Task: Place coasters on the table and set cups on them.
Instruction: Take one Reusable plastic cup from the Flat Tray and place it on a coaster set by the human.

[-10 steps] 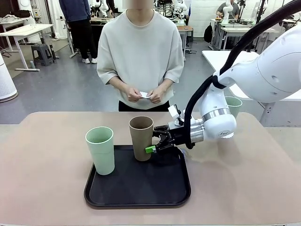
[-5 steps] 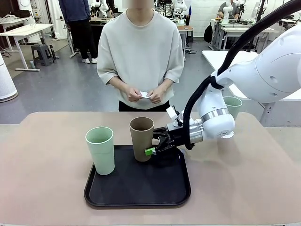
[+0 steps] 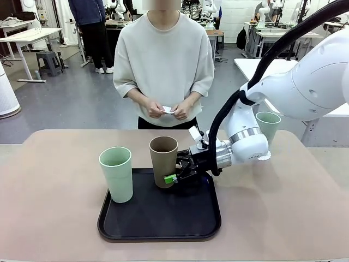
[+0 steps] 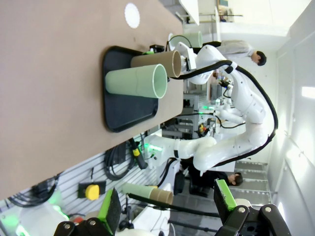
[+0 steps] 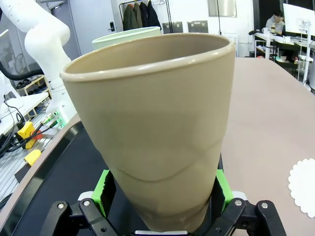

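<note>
The brown cup (image 3: 163,160) stands on the black tray (image 3: 163,218), and my right gripper (image 3: 171,178) is shut on its lower part. In the right wrist view the brown cup (image 5: 157,118) leans between the green pads (image 5: 104,189). One mint cup (image 3: 116,174) stands at the tray's left edge. The other mint cup (image 3: 268,124) stands on the table (image 3: 54,180) behind my right arm, with a scalloped coaster (image 3: 265,157) edge below it. A person holds a white coaster (image 3: 168,109) in both hands. Another coaster (image 5: 303,188) lies on the table. My left gripper (image 4: 167,204) is open and holds nothing.
The person stands at the far edge of the table, directly behind the tray. A coaster (image 4: 132,14) lies flat on the table beyond the tray (image 4: 123,113) in the left wrist view. Bare tabletop lies left of the tray and along the near edge.
My right gripper has slid slightly left and down along the brown cup's lower part, and the arm followed. The cup has barely moved.
</note>
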`<action>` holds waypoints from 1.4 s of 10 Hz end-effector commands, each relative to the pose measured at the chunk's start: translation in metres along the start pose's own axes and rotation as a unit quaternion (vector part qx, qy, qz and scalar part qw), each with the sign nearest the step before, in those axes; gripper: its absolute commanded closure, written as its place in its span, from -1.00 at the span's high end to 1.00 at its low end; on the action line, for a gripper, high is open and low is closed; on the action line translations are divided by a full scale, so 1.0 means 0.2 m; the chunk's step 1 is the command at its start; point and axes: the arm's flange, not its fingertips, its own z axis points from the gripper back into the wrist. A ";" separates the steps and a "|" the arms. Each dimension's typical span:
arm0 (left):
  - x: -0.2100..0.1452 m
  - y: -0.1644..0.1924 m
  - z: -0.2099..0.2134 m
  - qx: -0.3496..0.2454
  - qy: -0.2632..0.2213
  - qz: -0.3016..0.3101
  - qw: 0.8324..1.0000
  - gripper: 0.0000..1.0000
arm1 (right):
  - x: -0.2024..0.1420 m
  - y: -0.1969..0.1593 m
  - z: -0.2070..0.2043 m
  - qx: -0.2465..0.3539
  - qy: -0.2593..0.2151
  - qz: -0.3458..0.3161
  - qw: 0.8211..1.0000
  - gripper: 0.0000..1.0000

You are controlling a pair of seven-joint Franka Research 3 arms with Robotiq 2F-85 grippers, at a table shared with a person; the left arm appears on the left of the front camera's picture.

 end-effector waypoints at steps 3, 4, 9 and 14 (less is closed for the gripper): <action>-0.01 -0.01 0.00 -0.006 -0.003 -0.001 1.000 1.00 | 0.00 -0.04 -0.03 0.002 0.015 0.015 1.000 1.00; -0.01 -0.01 0.00 -0.006 -0.003 -0.001 1.000 1.00 | 0.00 -0.04 -0.03 0.000 0.012 0.034 0.999 0.07; -0.01 -0.01 0.00 -0.006 -0.003 -0.001 1.000 1.00 | -0.02 -0.05 -0.02 -0.002 0.010 0.045 0.999 -0.58; -0.01 -0.01 0.00 -0.006 -0.003 -0.001 1.000 1.00 | 0.36 -0.02 0.03 -0.024 -0.034 0.041 0.998 -0.59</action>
